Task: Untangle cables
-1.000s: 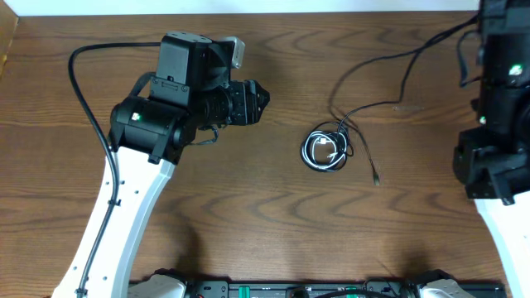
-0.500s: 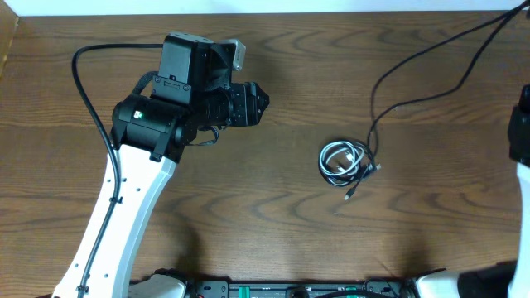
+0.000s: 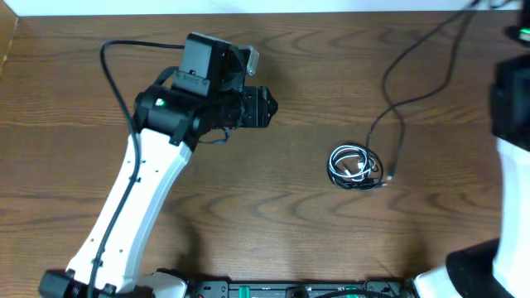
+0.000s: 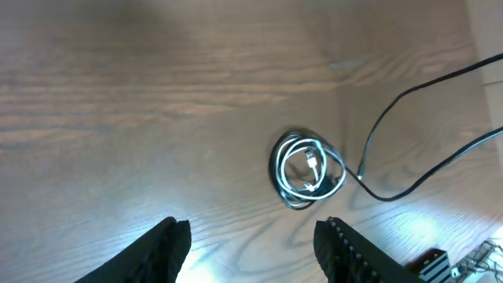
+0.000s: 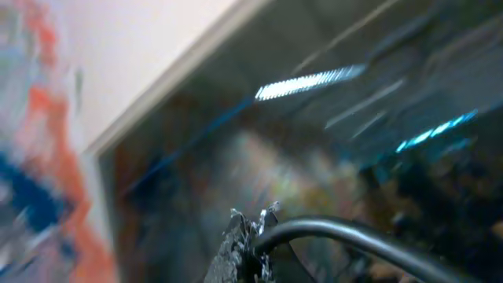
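Hovering over the wooden table (image 3: 248,223) with the left gripper (image 4: 251,232), with jaws roughly half apart and clasping nothing, both dark fingers (image 4: 169,248) framing bare wood in the left wrist view. Pointing, in the overhead view, toward the right side of the table from the end of the white-and-black left arm (image 3: 141,190). Facing the cables (image 4: 306,169), lying well apart from those fingertips in one small round coil flat on the wood. Showing the white cable (image 4: 312,159) looped inside the coil, wound in with darker turns around it. Resting, seen from overhead, in the right half of the table, to the right of the left gripper and slightly nearer the front edge, touching neither arm. Clamping fully shut with the right gripper (image 5: 250,236) on a black cable (image 5: 314,225), seen coming out from between the fingertips and sweeping off to the right in the badly blurred right wrist view. Leaving that gripper outside the overhead view, with only part of the right arm (image 3: 513,124) showing at the right edge. Running the black cable from the coil toward the far right corner of the table, bending along the way and passing out of the overhead view there. Trailing a thicker black cord (image 3: 116,66) in an arc beside the left arm.
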Controlling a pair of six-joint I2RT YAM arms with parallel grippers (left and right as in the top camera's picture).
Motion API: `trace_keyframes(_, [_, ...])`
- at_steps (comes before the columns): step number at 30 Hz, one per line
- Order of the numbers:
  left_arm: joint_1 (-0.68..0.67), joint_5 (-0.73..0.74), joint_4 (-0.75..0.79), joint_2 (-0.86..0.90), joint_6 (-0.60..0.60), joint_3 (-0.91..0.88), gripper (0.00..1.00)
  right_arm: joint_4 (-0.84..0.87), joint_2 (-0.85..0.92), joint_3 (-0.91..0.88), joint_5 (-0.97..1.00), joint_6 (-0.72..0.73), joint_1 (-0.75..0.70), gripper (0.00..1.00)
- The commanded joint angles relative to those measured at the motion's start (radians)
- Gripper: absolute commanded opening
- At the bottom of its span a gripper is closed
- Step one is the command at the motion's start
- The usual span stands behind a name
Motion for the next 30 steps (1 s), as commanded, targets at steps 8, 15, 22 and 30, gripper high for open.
trace_keyframes(8, [0.000,0.005,0.013,-0.040,0.097,-0.009,0.57,-0.227,0.139,0.007,-0.244,0.053,0.085,0.01])
trace_keyframes(15, [0.028,0.257,0.170,-0.145,0.111,-0.009,0.57,-0.289,0.144,0.006,-0.558,0.160,0.047,0.01])
trace_keyframes(22, [0.030,0.339,0.381,-0.171,0.137,-0.009,0.62,-0.396,0.145,0.006,-0.597,0.427,0.035,0.01])
trace_keyframes(30, [0.029,0.338,0.526,-0.158,0.111,-0.009,0.63,-0.340,0.145,0.006,-0.633,0.640,0.036,0.01])
